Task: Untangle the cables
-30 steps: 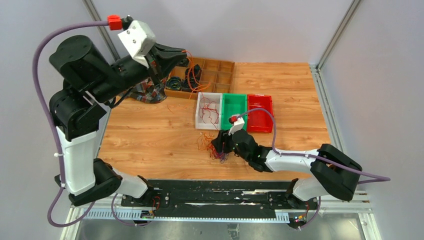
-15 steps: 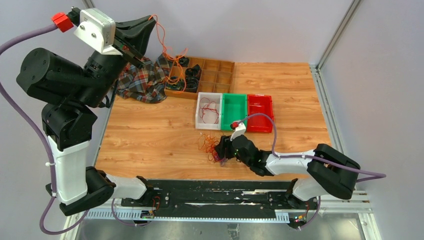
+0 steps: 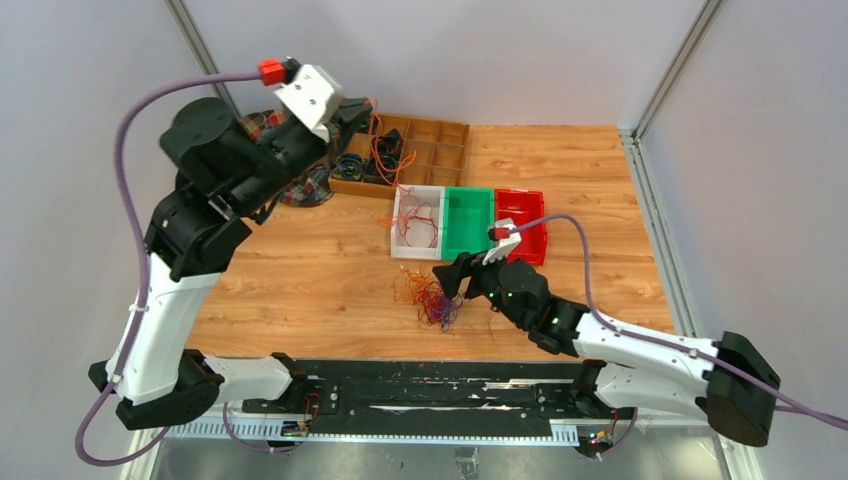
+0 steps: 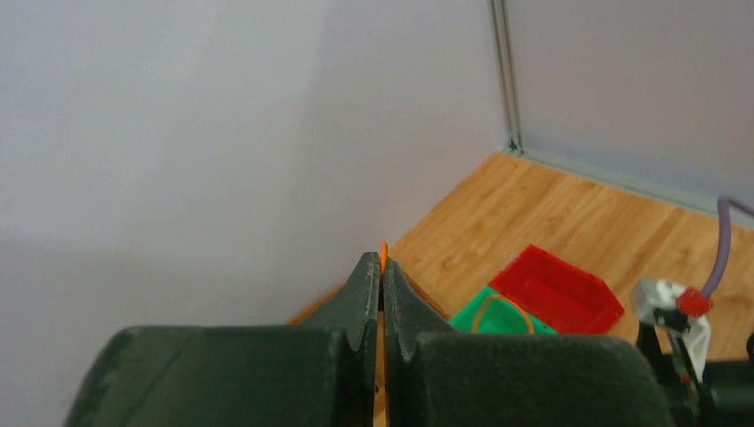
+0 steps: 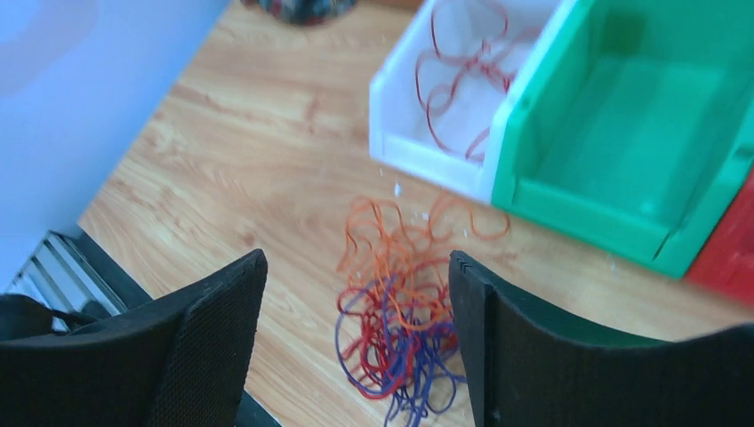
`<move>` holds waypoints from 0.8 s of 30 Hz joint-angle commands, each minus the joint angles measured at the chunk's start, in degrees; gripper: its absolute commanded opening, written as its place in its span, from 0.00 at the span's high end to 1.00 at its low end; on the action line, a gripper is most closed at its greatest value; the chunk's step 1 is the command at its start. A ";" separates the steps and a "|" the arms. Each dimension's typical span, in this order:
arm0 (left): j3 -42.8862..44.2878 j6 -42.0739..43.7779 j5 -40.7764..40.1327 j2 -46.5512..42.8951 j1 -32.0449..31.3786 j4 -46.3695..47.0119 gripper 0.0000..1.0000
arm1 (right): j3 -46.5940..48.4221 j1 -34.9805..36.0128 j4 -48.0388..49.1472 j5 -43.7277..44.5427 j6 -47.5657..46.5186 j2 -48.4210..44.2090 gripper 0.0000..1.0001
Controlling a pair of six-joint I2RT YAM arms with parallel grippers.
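Note:
A tangle of orange, red and purple-blue cables (image 3: 430, 297) lies on the wooden table in front of the white bin (image 3: 398, 240). My right gripper (image 3: 452, 277) hovers just right of the heap, open; in its wrist view the cables (image 5: 400, 329) lie below and between its spread fingers (image 5: 222, 307), untouched. My left gripper (image 3: 357, 107) is raised at the back left, shut on one orange cable (image 3: 378, 140) that hangs down toward the white bin. In the left wrist view that orange cable (image 4: 383, 252) pokes out between the closed fingertips. Red cable (image 5: 453, 84) lies in the white bin.
Green bin (image 3: 467, 222) and red bin (image 3: 527, 238) stand beside the white one. A wooden compartment tray (image 3: 440, 150) with black coiled rings (image 3: 350, 166) is at the back, with a plaid cloth (image 3: 305, 188) to its left. Walls enclose the back and sides.
My left arm has come down from its high reach and swung right, still holding the orange cable. The right gripper has opened wider and drawn back to the right of the tangle.

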 commanded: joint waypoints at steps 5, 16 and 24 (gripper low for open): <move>-6.71 -2.87 8.80 0.94 -0.33 -2.32 1.00 | 8.87 -1.74 -12.64 7.69 -9.63 -9.39 0.26; -7.54 -5.59 11.51 11.29 -0.48 2.96 1.00 | 8.19 -10.68 -24.03 17.20 -4.67 -14.88 0.31; -6.29 -6.17 11.77 21.46 -1.08 6.73 0.99 | 5.76 -15.64 -26.65 17.88 -2.06 -17.60 0.33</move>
